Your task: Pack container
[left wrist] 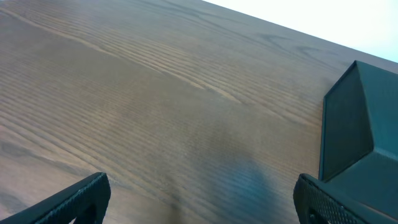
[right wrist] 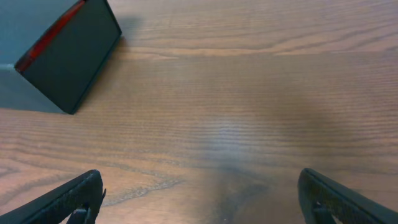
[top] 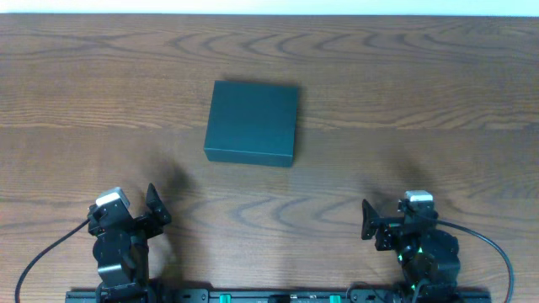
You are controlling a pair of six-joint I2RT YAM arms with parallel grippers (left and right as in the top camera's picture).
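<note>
The container (top: 253,122) is a dark teal-black matte rectangular box, lid shut, lying flat in the middle of the wooden table. It shows at the right edge of the left wrist view (left wrist: 364,130) and at the top left of the right wrist view (right wrist: 56,53), where a thin red strip shows along its side seam. My left gripper (top: 156,206) is open and empty at the near left, well short of the box; its fingers frame bare wood (left wrist: 199,202). My right gripper (top: 368,220) is open and empty at the near right (right wrist: 199,199).
The wooden table (top: 421,101) runs to a pale far edge at the top. Cables trail from both wrists out to the sides and down to the near edge. No snack packets show in any view.
</note>
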